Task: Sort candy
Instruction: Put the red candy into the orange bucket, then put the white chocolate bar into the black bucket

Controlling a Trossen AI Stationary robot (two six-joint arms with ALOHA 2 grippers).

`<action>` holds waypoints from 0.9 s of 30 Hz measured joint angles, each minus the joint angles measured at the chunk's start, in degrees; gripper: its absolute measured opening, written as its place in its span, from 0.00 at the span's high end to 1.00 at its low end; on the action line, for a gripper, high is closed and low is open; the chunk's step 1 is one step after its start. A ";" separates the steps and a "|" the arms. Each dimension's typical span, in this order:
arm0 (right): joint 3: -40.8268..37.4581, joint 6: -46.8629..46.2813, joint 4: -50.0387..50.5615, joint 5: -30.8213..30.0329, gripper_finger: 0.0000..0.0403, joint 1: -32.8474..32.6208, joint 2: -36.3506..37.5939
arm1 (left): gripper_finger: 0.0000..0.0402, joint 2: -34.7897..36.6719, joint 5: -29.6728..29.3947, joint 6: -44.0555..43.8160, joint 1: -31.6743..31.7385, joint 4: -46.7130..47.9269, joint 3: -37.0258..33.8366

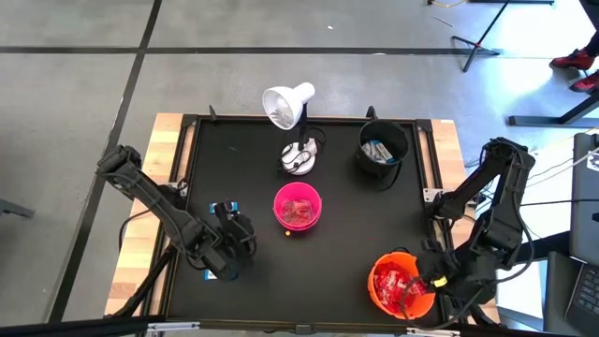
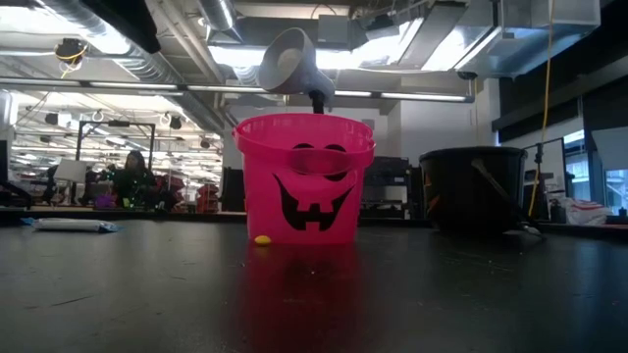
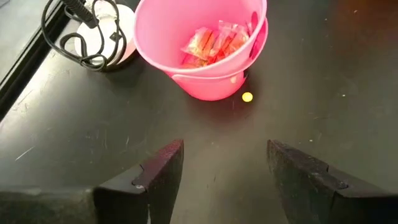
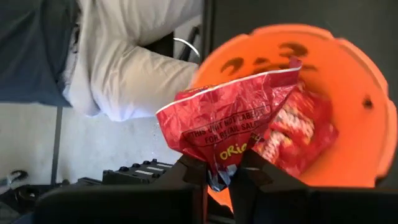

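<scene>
A shiny red candy packet (image 4: 227,127) is pinched by its lower edge in the closed jaws of the right gripper (image 4: 221,174), held above the orange pumpkin-face bucket (image 1: 376,267) at the desk's near right corner; more red packets (image 4: 298,134) lie inside that bucket. The right wrist view alone shows a person's light trouser leg (image 4: 134,68) just beyond the bucket's rim. Mid-desk, the pink pumpkin-face bucket (image 1: 298,207) holds more red packets (image 3: 214,43), with a small yellow sweet (image 3: 247,96) on the desk (image 1: 356,234) just beside its base. The left gripper (image 3: 224,180) hovers low near it, jaws wide open and holding nothing. Beside that gripper lies a slim white-and-blue bar (image 1: 225,207), which the low view shows flat on the desk. Behind the pink bucket stands the white desk lamp (image 1: 290,108); to its right a black bucket (image 1: 383,145) holds white-and-blue bars (image 1: 377,150), which the low view hides behind the wall.
</scene>
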State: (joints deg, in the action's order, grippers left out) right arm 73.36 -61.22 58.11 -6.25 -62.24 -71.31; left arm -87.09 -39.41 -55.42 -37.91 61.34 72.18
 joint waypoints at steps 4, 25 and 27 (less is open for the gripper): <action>0.00 6.49 -2.94 -0.15 0.84 0.00 0.00 | 0.44 0.00 0.04 0.00 0.03 1.70 0.00; 0.00 9.03 -2.75 -0.15 0.52 0.00 0.00 | 0.44 0.00 2.95 -6.85 1.89 13.94 0.00; 0.00 9.03 -2.75 -0.15 0.52 0.00 0.00 | 0.44 0.02 6.22 -7.49 3.65 16.88 0.00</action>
State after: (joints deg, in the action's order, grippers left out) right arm 73.36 -52.18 55.35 -6.39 -62.24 -71.31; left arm -87.07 -33.19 -62.92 -34.26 78.22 72.18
